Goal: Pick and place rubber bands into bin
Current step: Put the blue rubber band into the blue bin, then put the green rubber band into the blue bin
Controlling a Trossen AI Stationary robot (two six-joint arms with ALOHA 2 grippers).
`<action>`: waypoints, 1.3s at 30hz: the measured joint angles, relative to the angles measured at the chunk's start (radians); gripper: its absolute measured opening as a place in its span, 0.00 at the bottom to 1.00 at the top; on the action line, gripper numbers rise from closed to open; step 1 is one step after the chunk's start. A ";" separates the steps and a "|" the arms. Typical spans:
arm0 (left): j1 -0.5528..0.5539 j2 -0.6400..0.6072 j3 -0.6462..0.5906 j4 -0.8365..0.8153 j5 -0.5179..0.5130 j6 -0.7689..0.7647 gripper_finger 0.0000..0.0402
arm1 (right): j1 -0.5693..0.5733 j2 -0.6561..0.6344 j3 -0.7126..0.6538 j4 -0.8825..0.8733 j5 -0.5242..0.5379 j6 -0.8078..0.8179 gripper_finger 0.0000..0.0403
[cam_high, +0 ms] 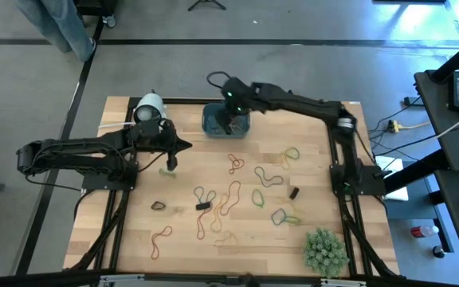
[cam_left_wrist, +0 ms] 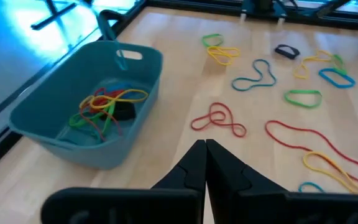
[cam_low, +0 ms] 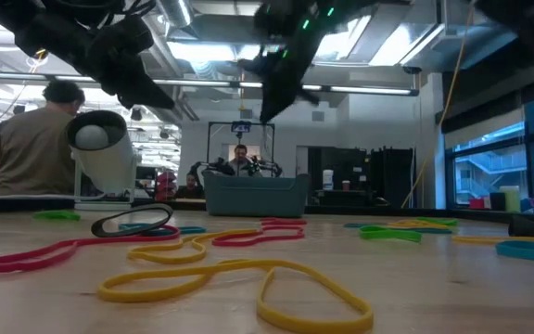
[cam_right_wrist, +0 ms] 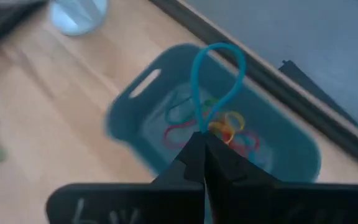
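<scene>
While pinched above the bin (cam_right_wrist: pixel 291 158), a teal rubber band (cam_right_wrist: pixel 219 74) loops.

Right gripper (cam_right_wrist: pixel 202 144) is pinching a teal rubber band (cam_right_wrist: pixel 215 81), fingers closed, hanging directly over the bin (cam_right_wrist: pixel 291 155). Red, yellow and green bands (cam_right_wrist: pixel 219 130) are lying inside it.

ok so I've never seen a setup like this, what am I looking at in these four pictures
Two robot arms work at a wooden table. One picture looks down from above, one looks level across the tabletop, and two come from cameras on the arms' wrists. Coloured rubber bands lie scattered on the table, beside a green plant and a white lamp. The right gripper, above the teal bin, pinches a blue band. The bin already holds several bands. The left gripper is shut and empty, over the table near the bin.
</scene>
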 joint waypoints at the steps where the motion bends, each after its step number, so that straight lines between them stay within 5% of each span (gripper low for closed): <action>1: 0.000 0.000 0.000 0.000 -0.014 -0.009 0.00 | -0.015 0.041 0.032 0.005 -0.013 -0.028 0.00; 6: 0.016 0.000 0.000 0.000 -0.087 -0.047 0.00 | -0.049 0.231 0.177 0.030 -0.118 -0.147 0.00; 14: 0.052 0.000 0.000 -0.008 -0.097 -0.101 0.00 | -0.047 0.404 0.292 0.021 -0.125 -0.241 0.03; 29: 0.052 0.000 0.000 -0.010 -0.061 -0.129 0.00 | -0.059 0.389 0.327 -0.201 -0.195 -0.189 0.39; 33: 0.052 0.000 0.000 -0.010 -0.019 -0.127 0.00 | -0.054 0.360 0.394 -0.390 -0.191 -0.185 0.39; 39: 0.051 0.000 0.000 -0.052 0.018 -0.128 0.03 | 0.012 0.239 0.306 -0.413 -0.192 -0.168 0.30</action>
